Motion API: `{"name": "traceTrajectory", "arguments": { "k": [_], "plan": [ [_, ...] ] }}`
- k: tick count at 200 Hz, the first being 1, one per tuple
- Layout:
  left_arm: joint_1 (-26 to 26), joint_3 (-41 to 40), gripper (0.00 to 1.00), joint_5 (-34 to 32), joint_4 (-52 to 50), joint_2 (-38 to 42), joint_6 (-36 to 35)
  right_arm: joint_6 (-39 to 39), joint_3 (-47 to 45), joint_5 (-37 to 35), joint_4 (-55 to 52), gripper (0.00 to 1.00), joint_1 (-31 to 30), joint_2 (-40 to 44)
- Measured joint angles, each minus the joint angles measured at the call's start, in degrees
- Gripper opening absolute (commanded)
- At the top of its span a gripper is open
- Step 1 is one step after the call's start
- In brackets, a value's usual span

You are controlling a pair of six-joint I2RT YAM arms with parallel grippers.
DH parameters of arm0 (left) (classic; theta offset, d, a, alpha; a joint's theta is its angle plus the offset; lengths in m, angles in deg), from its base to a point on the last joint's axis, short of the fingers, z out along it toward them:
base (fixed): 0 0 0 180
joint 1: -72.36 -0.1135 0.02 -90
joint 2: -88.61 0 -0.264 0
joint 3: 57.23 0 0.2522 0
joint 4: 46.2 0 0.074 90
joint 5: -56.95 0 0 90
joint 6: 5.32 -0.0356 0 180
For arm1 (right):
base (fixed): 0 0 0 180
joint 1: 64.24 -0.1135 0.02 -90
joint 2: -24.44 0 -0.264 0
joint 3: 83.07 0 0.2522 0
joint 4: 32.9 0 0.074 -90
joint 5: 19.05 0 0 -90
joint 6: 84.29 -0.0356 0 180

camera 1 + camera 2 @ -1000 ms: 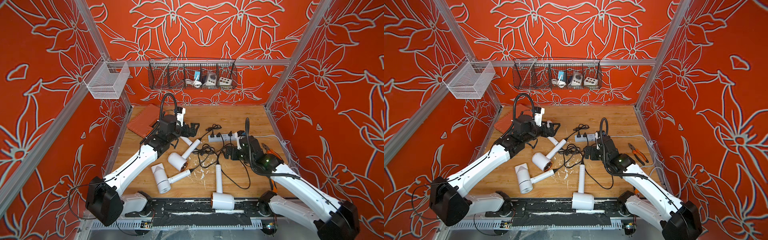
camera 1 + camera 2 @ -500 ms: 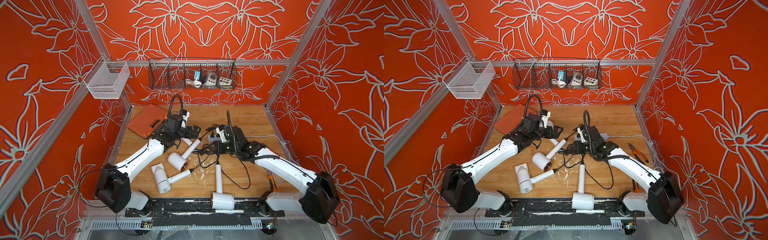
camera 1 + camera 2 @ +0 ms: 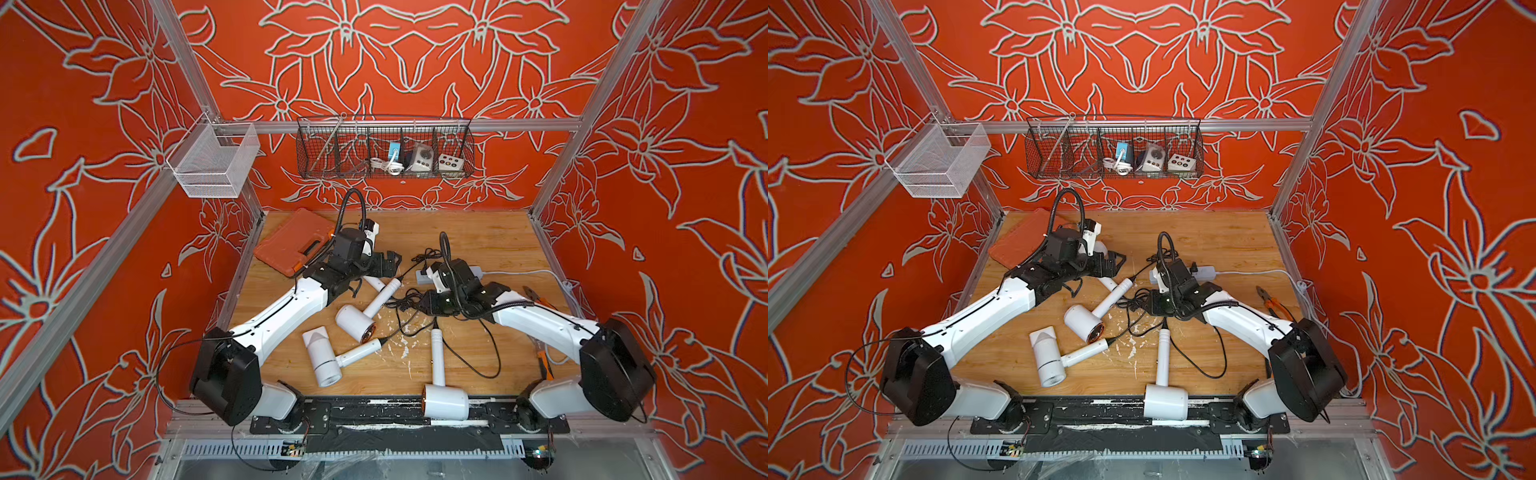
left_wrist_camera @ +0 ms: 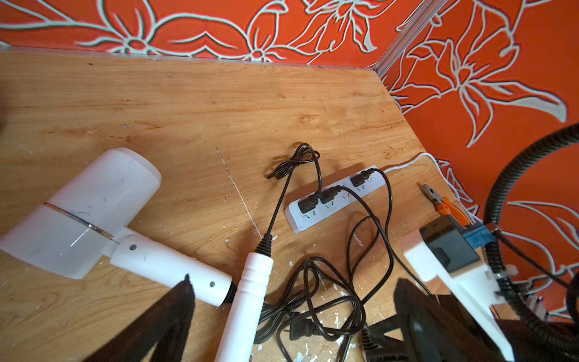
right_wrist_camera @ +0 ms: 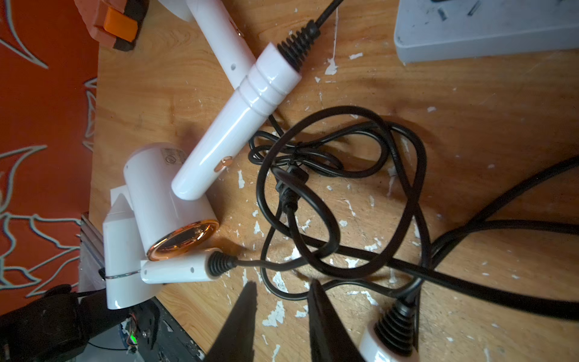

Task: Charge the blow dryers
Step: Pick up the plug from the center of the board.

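Observation:
Four white blow dryers lie on the wooden table: one under my left arm [image 4: 81, 210], one with a copper mouth [image 3: 355, 324], one beside it [image 3: 322, 359], and one at the front edge [image 3: 444, 401]. Their black cords tangle mid-table [image 5: 329, 194]. Three plugs sit in the white power strip [image 4: 335, 197], and a loose plug [image 4: 300, 327] lies in the tangle. My left gripper [image 4: 294, 301] hovers wide open over a dryer handle [image 4: 247, 297] and the cords. My right gripper [image 5: 282, 301] is narrowed with a gap, and a cord loop crosses by its tips, unpinched.
An orange tool case [image 3: 293, 247] lies at the back left. Orange-handled pliers [image 3: 1273, 303] lie near the right wall. A wire basket [image 3: 384, 147] with small devices and a white mesh basket [image 3: 214, 166] hang above the table. White flecks litter the wood.
The right arm swung in from the right to the cord tangle, and its jaws narrowed from wide open. The left arm moved slightly toward the middle and stayed open.

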Motion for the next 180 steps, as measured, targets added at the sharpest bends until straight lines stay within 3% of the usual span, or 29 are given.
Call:
{"name": "traceTrajectory", "arguments": {
  "k": [45, 93, 180],
  "plan": [
    [0.0, 0.0, 0.98, 0.0, 0.0, 0.0, 0.0, -2.7, -0.8, -1.6, -0.3, 0.41, 0.0, -0.4],
    [0.0, 0.0, 0.98, 0.0, 0.0, 0.0, 0.0, -7.6, -2.5, -2.8, 3.0, 0.33, 0.4, -1.5],
    [0.0, 0.0, 0.98, 0.0, 0.0, 0.0, 0.0, -22.2, -11.8, -1.9, 15.1, 0.32, 5.0, 5.3]
  ]
}}
